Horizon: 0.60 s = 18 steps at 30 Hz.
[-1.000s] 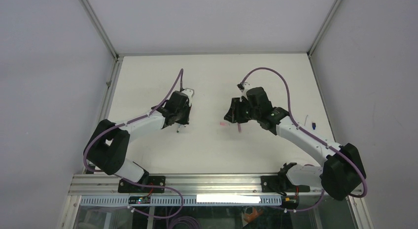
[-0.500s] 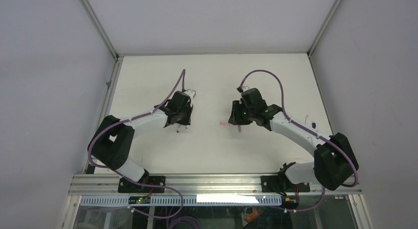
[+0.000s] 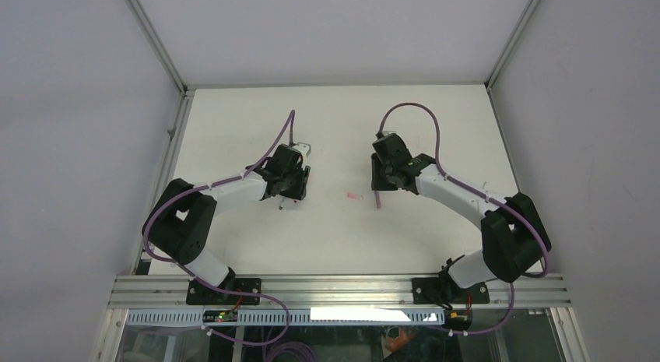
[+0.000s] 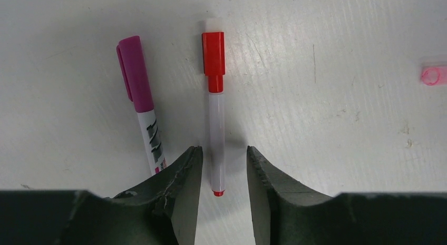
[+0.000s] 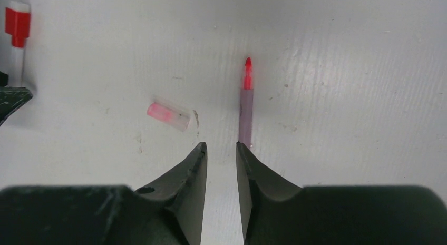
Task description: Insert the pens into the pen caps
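Far left on the white table [image 3: 335,121], a magenta-capped pen [image 4: 138,87] lies flat, its lower end tucked under the left finger [image 4: 179,176]. Just beside it is the red-capped pen [image 4: 215,113], cap pointing away. Its near end sits right between the prongs of the left gripper [image 4: 223,153]. The jaws are parted wider than the barrel, with a gap showing on the right side, so there's no grip on it.

Moving right, a little pink cap [image 5: 168,115] lies on its side, alone, near the uncapped pen [image 5: 245,105] but apart from it. That pen lies with its red tip pointing away. Its near end is just ahead of the right gripper [image 5: 221,160], off the right fingertip. The jaws there are partly open, with nothing between them.
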Each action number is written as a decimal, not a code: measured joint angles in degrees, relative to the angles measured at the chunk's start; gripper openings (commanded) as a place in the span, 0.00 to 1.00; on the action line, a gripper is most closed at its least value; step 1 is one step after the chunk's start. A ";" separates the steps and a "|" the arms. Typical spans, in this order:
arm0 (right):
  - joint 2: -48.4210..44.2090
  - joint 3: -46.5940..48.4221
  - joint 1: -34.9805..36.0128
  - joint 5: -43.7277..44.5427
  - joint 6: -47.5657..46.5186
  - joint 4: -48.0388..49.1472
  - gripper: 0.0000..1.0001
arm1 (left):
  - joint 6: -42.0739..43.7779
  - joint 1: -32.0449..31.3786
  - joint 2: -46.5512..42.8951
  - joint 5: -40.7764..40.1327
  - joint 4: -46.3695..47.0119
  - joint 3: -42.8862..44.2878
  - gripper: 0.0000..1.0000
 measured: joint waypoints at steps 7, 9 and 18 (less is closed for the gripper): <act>6.03 1.77 0.00 2.45 -0.22 -0.50 0.26 | 0.00 0.00 -1.07 0.72 0.17 -0.33 0.44; 7.48 2.27 0.00 2.91 -0.37 -0.48 0.26 | 0.00 -0.02 -2.56 0.94 0.61 -0.76 0.44; 11.37 3.69 0.00 3.63 -1.01 0.09 0.24 | 0.02 0.00 -9.73 0.98 1.84 -2.89 0.48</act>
